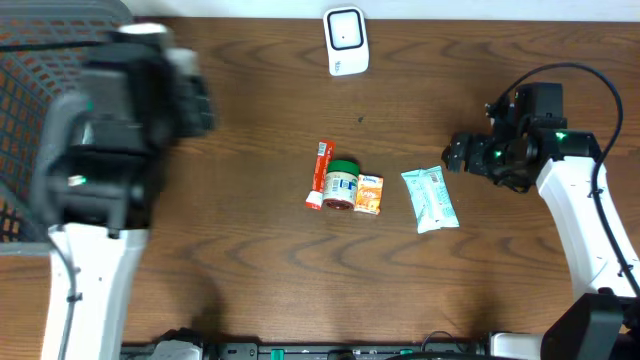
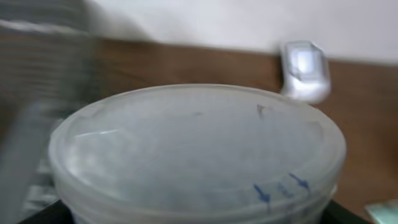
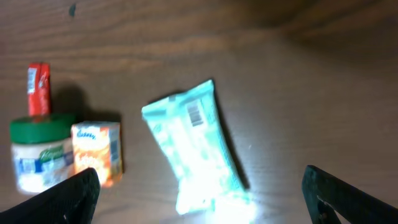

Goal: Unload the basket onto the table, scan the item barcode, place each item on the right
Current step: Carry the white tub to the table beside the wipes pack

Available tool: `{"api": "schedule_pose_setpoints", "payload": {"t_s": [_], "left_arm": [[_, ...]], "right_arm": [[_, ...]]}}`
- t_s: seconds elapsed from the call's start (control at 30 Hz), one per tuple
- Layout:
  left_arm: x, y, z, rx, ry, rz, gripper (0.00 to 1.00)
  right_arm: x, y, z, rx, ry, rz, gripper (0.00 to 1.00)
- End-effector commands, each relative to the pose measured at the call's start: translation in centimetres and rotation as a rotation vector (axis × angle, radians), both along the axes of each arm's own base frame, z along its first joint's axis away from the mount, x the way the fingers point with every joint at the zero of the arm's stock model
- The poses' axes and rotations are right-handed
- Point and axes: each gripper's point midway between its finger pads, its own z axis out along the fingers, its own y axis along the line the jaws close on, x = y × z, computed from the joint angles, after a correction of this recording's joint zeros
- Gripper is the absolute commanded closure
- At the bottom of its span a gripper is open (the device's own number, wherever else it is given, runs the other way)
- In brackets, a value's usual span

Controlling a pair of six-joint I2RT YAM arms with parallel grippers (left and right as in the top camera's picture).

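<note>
In the left wrist view a round, translucent plastic tub (image 2: 193, 149) with blue marks on its lid fills the frame. My left gripper (image 2: 199, 219) is shut on it, with only dark finger corners showing at the bottom edge. The white scanner (image 1: 345, 40) stands at the table's far edge and also shows beyond the tub as the scanner (image 2: 305, 70). My left arm (image 1: 110, 130) is raised and blurred at the left. My right gripper (image 3: 205, 199) hangs open above a teal packet (image 3: 196, 143), whose barcode faces up.
A red tube (image 1: 320, 172), a green-lidded jar (image 1: 341, 183) and an orange box (image 1: 368, 193) lie together mid-table, with the teal packet (image 1: 430, 198) to their right. A dark mesh basket (image 1: 25, 120) stands at the far left.
</note>
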Motion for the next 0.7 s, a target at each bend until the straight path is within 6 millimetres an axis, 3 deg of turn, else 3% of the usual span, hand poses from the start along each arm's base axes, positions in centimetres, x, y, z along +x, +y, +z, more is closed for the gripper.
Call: {"api": "schedule_pose_setpoints", "payload": {"t_s": [0.0,0.17,0.3,0.4,0.5,0.63,0.67], "left_arm": [[-0.3,-7.2,-1.8,-0.07,0.07,-0.115,0.33],[-1.2,-15.7,-7.0,-0.043,0.214,-0.276,0.33],[-2.2,-21.7,-11.6,-0.024,0.313,-0.398,0.33],[-3.0,-26.1,-14.5,-0.027,0.353,-0.493,0.33],[-3.3,-29.2,-16.9,-0.019,0.363,-0.539,0.33],[-3.6,-31.3,-19.2,-0.018,0.38,-0.554,0.33],[-3.5,-31.8,-20.1,-0.019,0.388,-0.551,0.33]], "right_arm": [[1.3,-0.6,3.4,0.075,-0.067,-0.017,0.01],[2.3,-4.1,7.3,0.077,-0.131,-0.105,0.01],[1.7,-7.5,7.8,0.069,-0.126,-0.2,0.01],[0.5,-9.3,6.7,0.078,-0.08,-0.265,0.01],[-0.9,-10.4,5.0,0.09,-0.026,-0.311,0.01],[-2.7,-10.1,2.3,0.113,0.057,-0.328,0.01],[-3.5,-9.6,0.8,0.124,0.095,-0.327,0.01]]}}
